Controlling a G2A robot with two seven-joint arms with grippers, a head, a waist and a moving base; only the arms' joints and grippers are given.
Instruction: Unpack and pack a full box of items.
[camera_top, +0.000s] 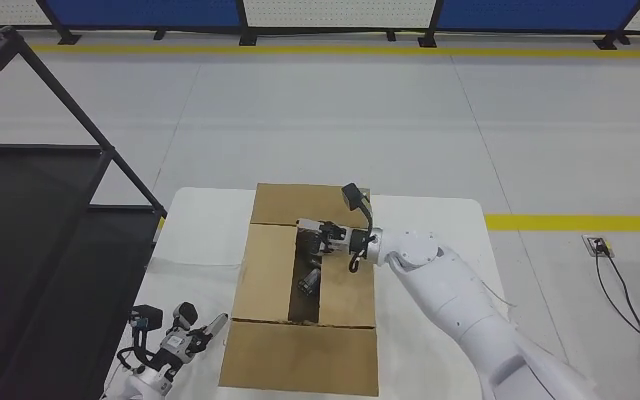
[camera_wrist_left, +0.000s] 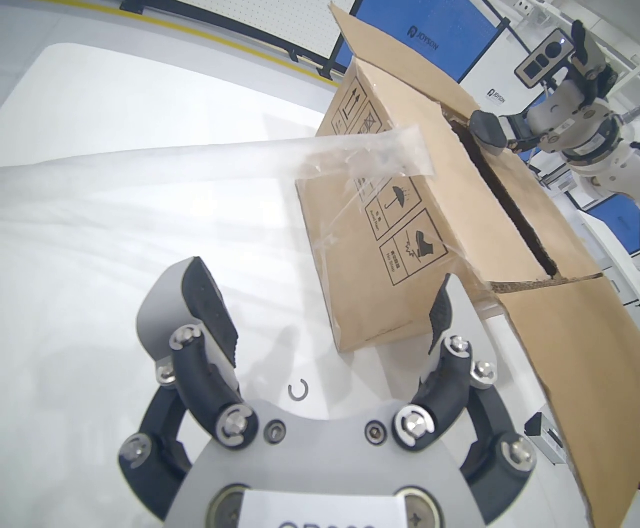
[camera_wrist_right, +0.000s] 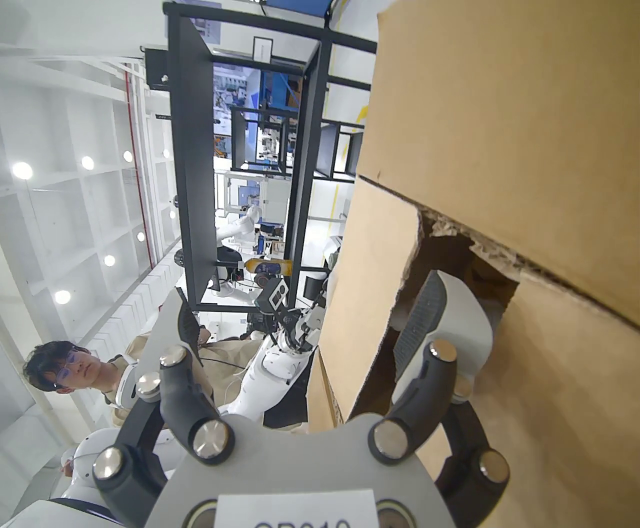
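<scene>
A brown cardboard box (camera_top: 300, 300) stands in the middle of the white table (camera_top: 200, 225). Its top flaps lie partly apart, leaving a dark gap where a small grey item (camera_top: 309, 281) shows. My right gripper (camera_top: 312, 236) is open at the far end of that gap. In the right wrist view this gripper (camera_wrist_right: 305, 330) is above the box top, with one finger (camera_wrist_right: 435, 320) over the gap. My left gripper (camera_wrist_left: 325, 310) is open and holds nothing, low over the table by the box's near left corner (camera_top: 185, 335). A strip of clear tape (camera_wrist_left: 365, 150) hangs off the box side (camera_wrist_left: 400, 225).
A black metal rack (camera_top: 60, 250) stands close along the table's left side. A small metal C-ring (camera_wrist_left: 298, 389) lies on the table just in front of the left gripper. The near flap (camera_top: 300, 358) reaches out toward the table's front edge.
</scene>
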